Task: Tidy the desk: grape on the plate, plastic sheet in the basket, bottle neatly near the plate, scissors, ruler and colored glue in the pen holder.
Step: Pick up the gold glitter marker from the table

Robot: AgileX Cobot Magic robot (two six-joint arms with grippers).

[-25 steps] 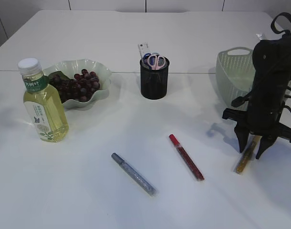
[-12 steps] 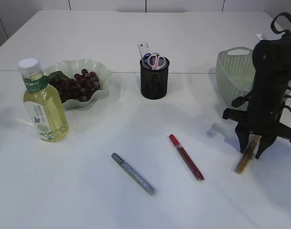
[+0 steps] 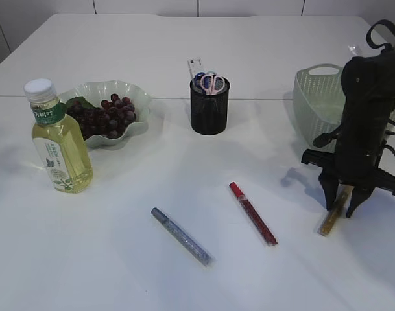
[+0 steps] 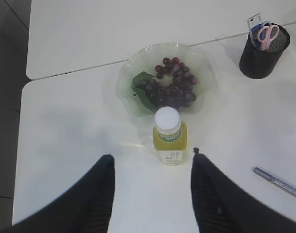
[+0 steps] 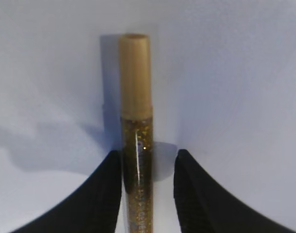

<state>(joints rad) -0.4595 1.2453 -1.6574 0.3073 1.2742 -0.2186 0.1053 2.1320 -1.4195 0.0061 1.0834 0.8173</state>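
Left tool [image 4: 150, 194]: held wide apart and empty above the bottle [image 3: 58, 142], which stands left, beside the plate [image 3: 140, 97] of grapes [image 3: 106, 115].
Right tool [image 3: 342, 202]: narrowed over the last second around the gold glue [image 5: 135, 121]; the left finger touches it, full grip not certain.
Meaning: pickup for the pen holder [image 3: 209, 107] judged imminent.
Surface [image 3: 119, 259]: silver glue [image 3: 181, 236] and red glue [image 3: 253, 213] lie near centre, untouched.

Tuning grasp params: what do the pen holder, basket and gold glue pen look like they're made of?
Pen holder: likely black metal mesh, matte; fine see-through grid. Basket: probably pale green plastic, semi-matte; molded perforated walls and handle cutout. Gold glue pen: clear glossy plastic barrel, glitter showing through, with an opaque satin gold cap.
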